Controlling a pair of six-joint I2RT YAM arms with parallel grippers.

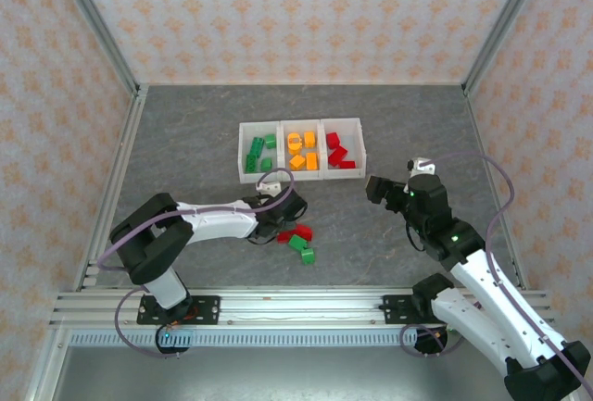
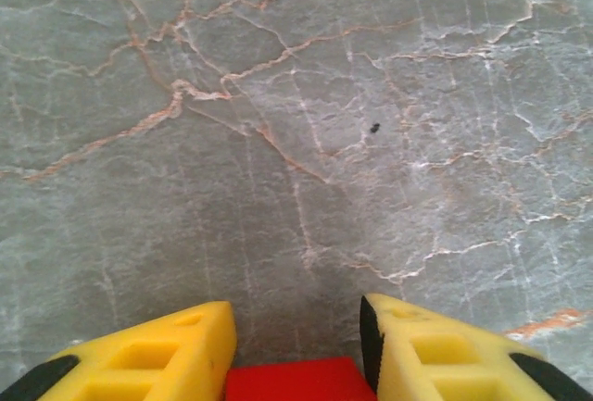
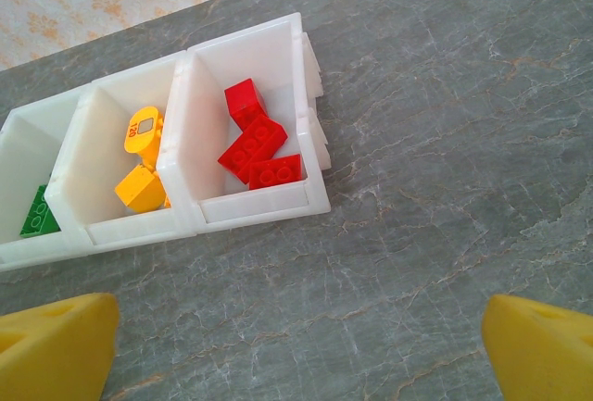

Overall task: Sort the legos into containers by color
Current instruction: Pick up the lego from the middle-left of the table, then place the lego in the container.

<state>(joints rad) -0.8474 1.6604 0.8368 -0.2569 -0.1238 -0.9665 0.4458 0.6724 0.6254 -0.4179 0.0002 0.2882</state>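
In the left wrist view my left gripper (image 2: 296,327) has its yellow fingers (image 2: 162,350) closing around a red lego (image 2: 292,381), just above the grey table. From above, the left gripper (image 1: 293,214) sits in front of the containers (image 1: 301,177), beside a small loose cluster: a red lego (image 1: 302,231) and two green legos (image 1: 297,244). The three joined white bins hold green legos (image 1: 256,151), orange legos (image 1: 302,150) and red legos (image 3: 259,146). My right gripper (image 3: 301,345) is open and empty, to the right of the bins (image 3: 255,205).
Metal frame posts and patterned walls enclose the grey marbled table (image 1: 185,142). A rail (image 1: 296,304) runs along the near edge by the arm bases. Bare table lies to the left and right of the bins.
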